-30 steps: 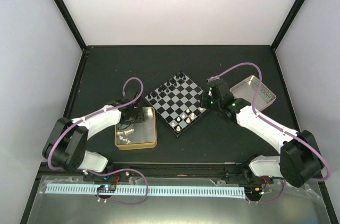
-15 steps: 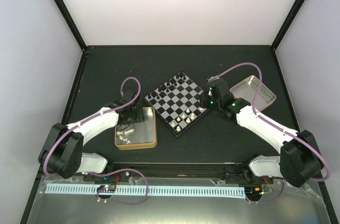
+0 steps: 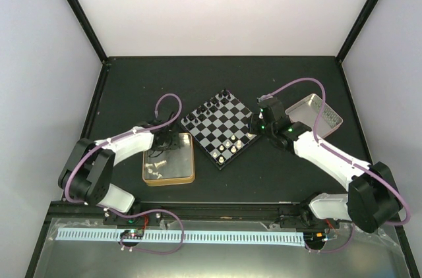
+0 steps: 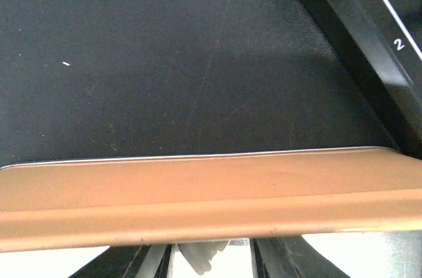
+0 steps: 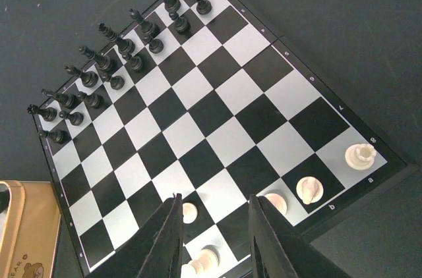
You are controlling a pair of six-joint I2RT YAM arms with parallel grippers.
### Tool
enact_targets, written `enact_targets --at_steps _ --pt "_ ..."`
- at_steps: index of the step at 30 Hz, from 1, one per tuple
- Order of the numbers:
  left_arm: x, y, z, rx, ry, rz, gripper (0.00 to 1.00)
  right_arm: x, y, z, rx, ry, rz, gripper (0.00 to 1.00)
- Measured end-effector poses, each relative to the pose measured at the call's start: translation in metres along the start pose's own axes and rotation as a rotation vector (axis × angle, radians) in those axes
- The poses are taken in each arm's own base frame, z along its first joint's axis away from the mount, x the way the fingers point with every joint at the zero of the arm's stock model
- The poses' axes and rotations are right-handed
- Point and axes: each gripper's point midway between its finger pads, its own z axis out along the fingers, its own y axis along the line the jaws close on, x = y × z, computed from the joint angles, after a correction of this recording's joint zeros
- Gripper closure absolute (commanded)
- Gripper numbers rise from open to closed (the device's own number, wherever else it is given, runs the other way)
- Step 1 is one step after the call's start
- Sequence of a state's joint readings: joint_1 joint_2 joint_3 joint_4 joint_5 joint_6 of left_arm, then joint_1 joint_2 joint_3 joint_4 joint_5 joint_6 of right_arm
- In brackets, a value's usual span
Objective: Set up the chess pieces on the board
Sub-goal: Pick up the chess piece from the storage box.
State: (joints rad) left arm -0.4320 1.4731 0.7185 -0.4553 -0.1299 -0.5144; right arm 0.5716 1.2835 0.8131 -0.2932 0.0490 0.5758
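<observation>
Board (image 3: pixel 218 128) sits mid-table, turned cornerwise. Black pieces (image 5: pixel 109 60) fill two rows along its far-left edge. A few white pieces (image 5: pixel 310 189) stand along the opposite edge. Tin (image 3: pixel 179 167) lies just left of the board, with more white pieces loose inside.

Left gripper (image 3: pixel 163 148) is low in the tin, on the side nearest the board. A white piece (image 4: pixel 201 255) shows between its fingers (image 4: pixel 153 261), but the frame edge cuts off the contact, so I cannot tell whether it is clamped.

Right gripper (image 5: pixel 214 202) hovers above the board's white-side edge, jaws parted, nothing in them. Tray (image 3: pixel 316 113) lies right of the board.
</observation>
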Motion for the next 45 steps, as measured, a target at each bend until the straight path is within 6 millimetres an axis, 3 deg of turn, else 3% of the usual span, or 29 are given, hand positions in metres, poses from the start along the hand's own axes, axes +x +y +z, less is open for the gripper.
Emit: enact_targets --at_steps 4,11,25,30,36,45 --pt "0.0 -0.003 -0.001 0.018 0.002 0.006 0.76 -0.001 0.0 -0.001 -0.002 -0.003 0.003 0.7" --pt "0.012 -0.007 -0.001 0.057 0.038 0.008 0.72 -0.001 0.001 -0.001 -0.003 -0.004 0.007 0.7" --pt "0.014 -0.011 -0.002 0.08 0.053 0.035 0.73 -0.001 0.0 -0.001 -0.003 -0.003 0.007 0.7" --pt "0.013 -0.01 -0.001 0.073 0.052 0.044 0.77 -0.001 0.0 -0.001 -0.003 -0.003 0.007 0.7" --pt "0.009 -0.011 0.001 0.066 0.042 0.058 0.88 -0.002 0.001 -0.003 -0.007 -0.007 0.007 0.7" --pt "0.01 -0.019 -0.009 0.123 0.043 0.066 0.91 0.005 0.02 -0.008 -0.115 0.036 -0.013 0.64"
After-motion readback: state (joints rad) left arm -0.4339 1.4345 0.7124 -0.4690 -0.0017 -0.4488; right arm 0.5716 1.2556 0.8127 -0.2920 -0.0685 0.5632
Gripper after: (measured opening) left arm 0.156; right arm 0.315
